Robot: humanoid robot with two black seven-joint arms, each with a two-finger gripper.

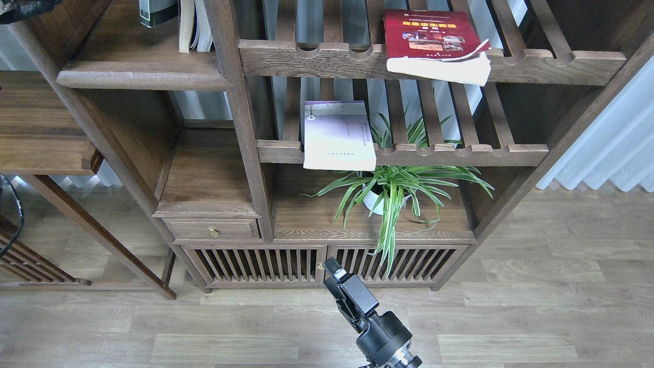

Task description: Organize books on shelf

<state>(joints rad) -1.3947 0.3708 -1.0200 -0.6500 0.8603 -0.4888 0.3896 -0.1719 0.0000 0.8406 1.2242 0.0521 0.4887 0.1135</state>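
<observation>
- Solid shelf (138, 76): dark-brown board with a rounded front edge, upper left of the cabinet; its back part runs out of the top of the frame.
- Upright volumes on that shelf: a dark-spined book (158, 11) and, beside it to the right, a pale book (193, 28) showing its page edges; both are cut off by the top edge, so titles and covers cannot be read.
- Red book (431, 38): lies flat on the upper slatted rack (357, 59), right of centre, its pale page block overhanging the notched front rail.
- Lavender-white book (337, 134): lies flat on the lower slatted rack (449, 153), at its left end, with its front edge projecting past the rail.
- Potted plant (393, 189): stands under the lower rack; its white pot is largely hidden by the striped leaves.
- Right gripper (337, 273): at the bottom centre, over the wooden floor (536, 306), in front of the slatted cabinet doors (286, 263). It is seen dark and end-on, so whether it is released or clenched cannot be told; nothing shows in it.
- Both flat books lie well above the right gripper, apart from it; the lavender-white one is the nearer.
- Left arm: only a dark blurred sliver at the top left corner; its gripper lies outside the frame.
</observation>
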